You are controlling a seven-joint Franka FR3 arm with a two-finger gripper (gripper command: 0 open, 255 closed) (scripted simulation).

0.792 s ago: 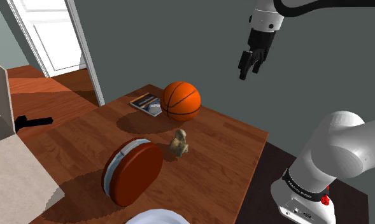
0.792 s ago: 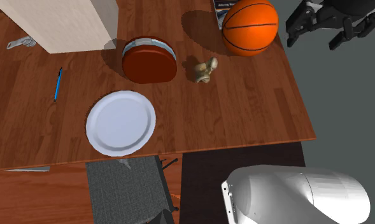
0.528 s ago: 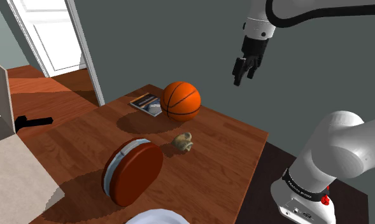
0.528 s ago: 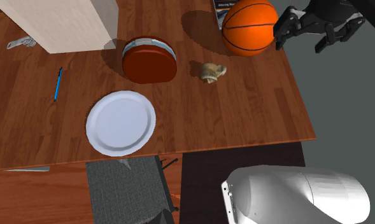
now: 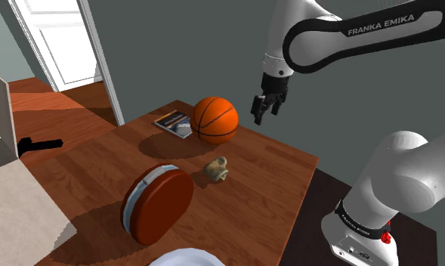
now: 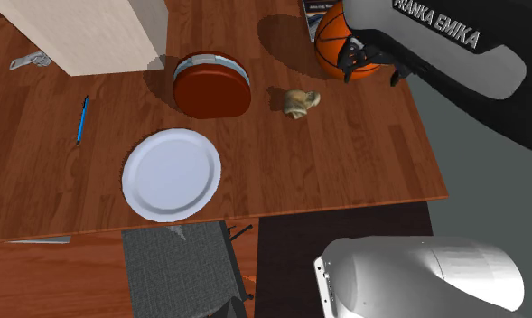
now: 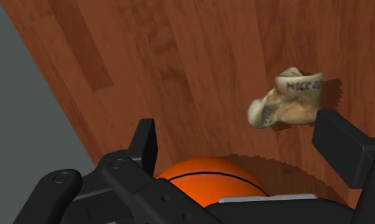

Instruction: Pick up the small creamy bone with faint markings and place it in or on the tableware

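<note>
Now your open, empty gripper [image 6: 372, 70] hangs by the basketball [image 6: 331, 47], with the bone [image 6: 300, 100] lower on the surface [image 6: 345, 154], toward the plate [image 6: 172, 173].

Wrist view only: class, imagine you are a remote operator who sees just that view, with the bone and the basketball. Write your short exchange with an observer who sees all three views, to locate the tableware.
Operator: The bone lies just ahead of my open end effector. Where is the tableware?
Observer: A white plate lies on the table, toward the second exterior view's lower left of the bone.
Operator: Does anything stand near that route?
Observer: A round red case stands on edge, to the second exterior view's left of the bone.
</note>
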